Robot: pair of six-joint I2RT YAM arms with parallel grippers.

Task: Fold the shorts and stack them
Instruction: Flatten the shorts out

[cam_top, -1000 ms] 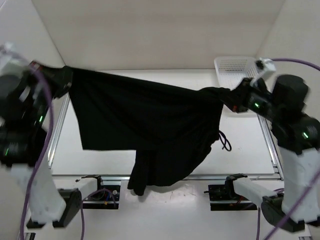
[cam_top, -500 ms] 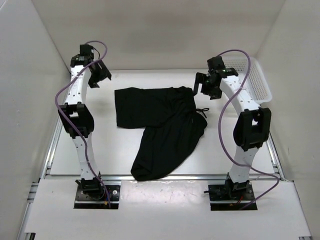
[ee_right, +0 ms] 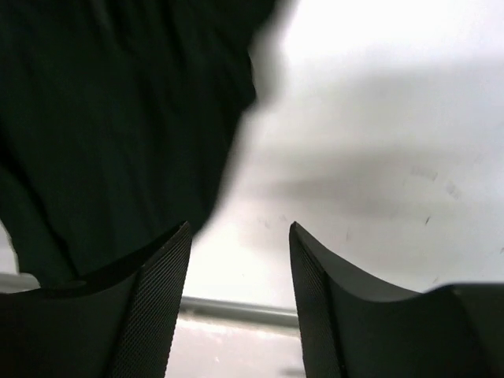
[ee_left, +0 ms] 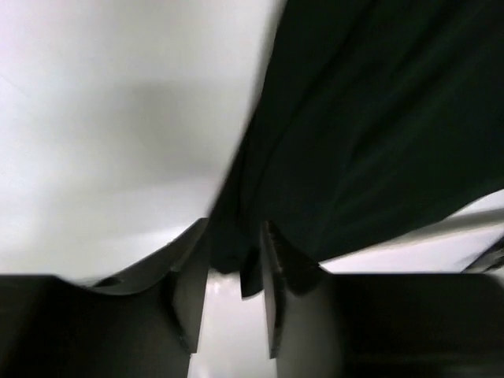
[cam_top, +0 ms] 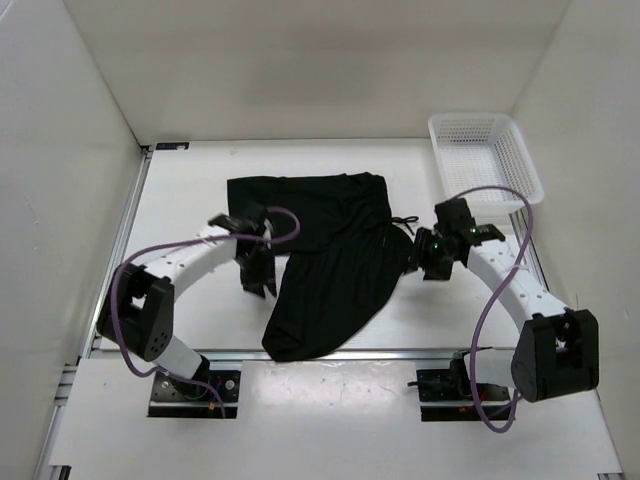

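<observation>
The shorts (cam_top: 320, 250) lie spread on the table (cam_top: 180, 200) at the centre of the top view. One part stretches across toward the upper middle, and another runs down to the lower centre, ending close to the table's near edge. The drawstring (cam_top: 405, 222) shows as a thin loop at their right edge. A white basket (cam_top: 485, 118) sits in the upper right corner, well apart from the shorts.

The left gripper (cam_top: 258, 275) is low over the table at the left edge of the shorts, just below centre. In the blurred left wrist view its fingers (ee_left: 189, 299) stand narrowly apart, with bare table showing through the gap. The edge of the shorts (ee_left: 370, 118) reaches down between the tips, and I cannot tell whether the cloth is pinched.

The right gripper (cam_top: 425, 258) is low at the right edge of the shorts, right of centre. In the right wrist view its fingers (ee_right: 161, 299) stand well apart with only white table between them. The shorts (ee_right: 110, 102) fill the upper left, just beside the left-hand finger.
</observation>
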